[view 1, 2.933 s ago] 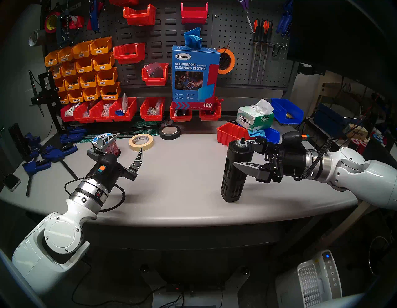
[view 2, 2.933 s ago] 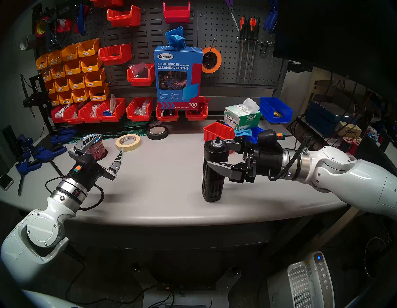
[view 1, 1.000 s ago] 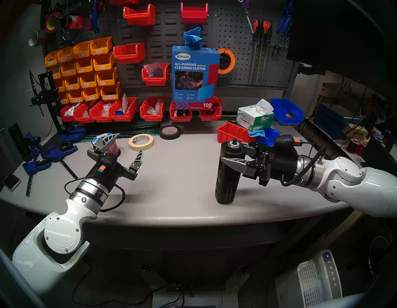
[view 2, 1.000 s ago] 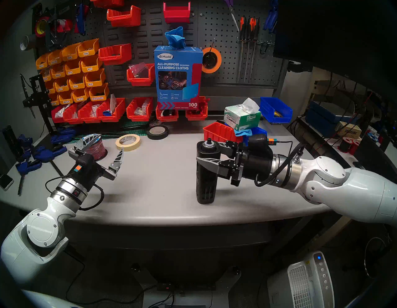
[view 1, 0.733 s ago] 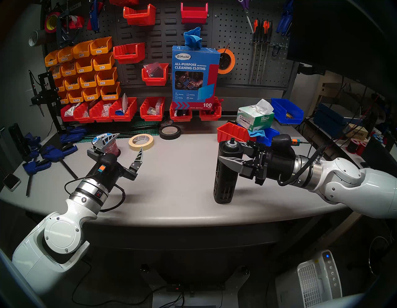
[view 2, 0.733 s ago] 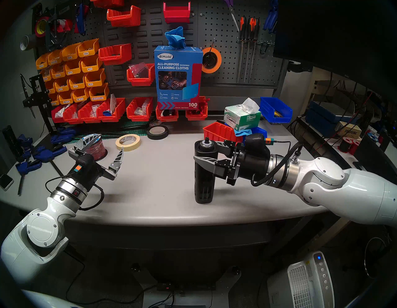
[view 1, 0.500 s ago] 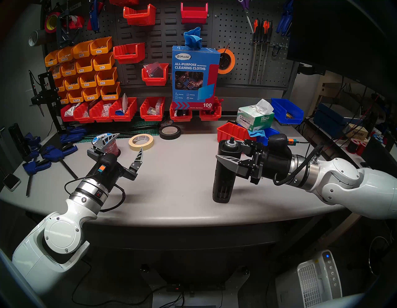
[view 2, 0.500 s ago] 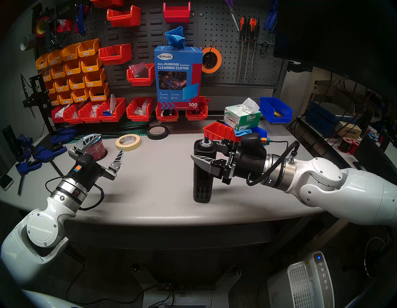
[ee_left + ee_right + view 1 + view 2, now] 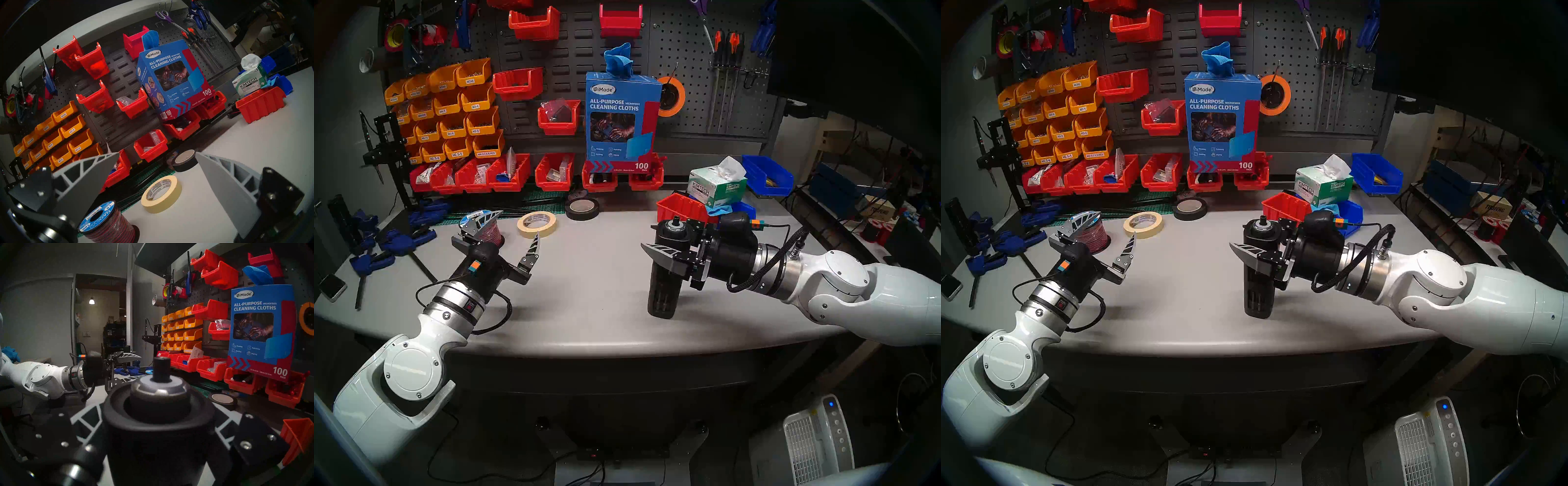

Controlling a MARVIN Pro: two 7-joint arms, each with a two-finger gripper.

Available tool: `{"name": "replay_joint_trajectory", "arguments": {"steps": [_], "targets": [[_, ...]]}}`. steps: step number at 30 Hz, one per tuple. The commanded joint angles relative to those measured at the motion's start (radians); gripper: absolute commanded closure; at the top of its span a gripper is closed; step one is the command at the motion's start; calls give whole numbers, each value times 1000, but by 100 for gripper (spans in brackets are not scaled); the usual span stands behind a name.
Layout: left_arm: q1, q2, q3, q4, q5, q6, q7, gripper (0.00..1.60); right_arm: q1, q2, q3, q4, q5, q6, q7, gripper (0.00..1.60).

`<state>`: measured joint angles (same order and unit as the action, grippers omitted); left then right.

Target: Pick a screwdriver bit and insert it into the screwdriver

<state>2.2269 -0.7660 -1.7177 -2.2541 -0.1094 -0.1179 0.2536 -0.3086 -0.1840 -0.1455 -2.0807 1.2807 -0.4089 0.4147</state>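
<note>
The screwdriver [image 9: 667, 268] stands on the desk [image 9: 585, 288], right of centre, leaning slightly, its base on the surface. Its black body carries vertical slots in the lower half, and a silver ring with a short dark socket stub tops it [image 9: 160, 368].

The right pincer [image 9: 656, 237] reaches in level from the right and straddles the upper half of the screwdriver. 1 finger [image 9: 658, 253] passes along the near side of the body and projects past it to the left; the other runs along the far side. In the right wrist view the body fills the space between both fingers and lies deep toward the palm. The fingers press on the body.

The left pincer [image 9: 514, 225] hovers above the left part of the desk, well apart from the screwdriver. Its 2 fingers are spread wide with nothing between them. Below and beyond it lie a wire spool [image 9: 107, 222] and a cream tape roll [image 9: 161, 193]; a black tape roll [image 9: 582, 208] lies farther back.

A red bin [image 9: 682, 210] sits on the desk just behind the screwdriver. No screwdriver bit can be made out in any view.
</note>
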Motion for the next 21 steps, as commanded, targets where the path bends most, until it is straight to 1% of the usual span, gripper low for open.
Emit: {"name": "replay_joint_trajectory", "arguments": {"steps": [1, 2, 3, 7, 8, 14, 21], "targets": [[-8, 1, -19, -26, -3, -12, 3, 0, 12, 13, 14, -16, 3, -23, -7, 128], [-8, 1, -19, -26, -3, -12, 3, 0, 12, 17, 14, -17, 4, -25, -5, 137], [-8, 1, -19, -26, -3, -12, 3, 0, 13, 20, 14, -19, 4, -25, -4, 160], [-8, 1, -19, -26, -3, -12, 3, 0, 16, 27, 15, -27, 7, -26, 0, 160], [-8, 1, -19, -26, -3, -12, 3, 0, 14, 28, 14, -32, 2, -40, -12, 160], [-9, 1, -18, -26, -2, -12, 4, 0, 25, 24, 21, -49, 10, -52, -30, 160], [-9, 1, -18, -26, -2, -11, 4, 0, 29, 23, 21, -53, 17, -48, -33, 160]]}}
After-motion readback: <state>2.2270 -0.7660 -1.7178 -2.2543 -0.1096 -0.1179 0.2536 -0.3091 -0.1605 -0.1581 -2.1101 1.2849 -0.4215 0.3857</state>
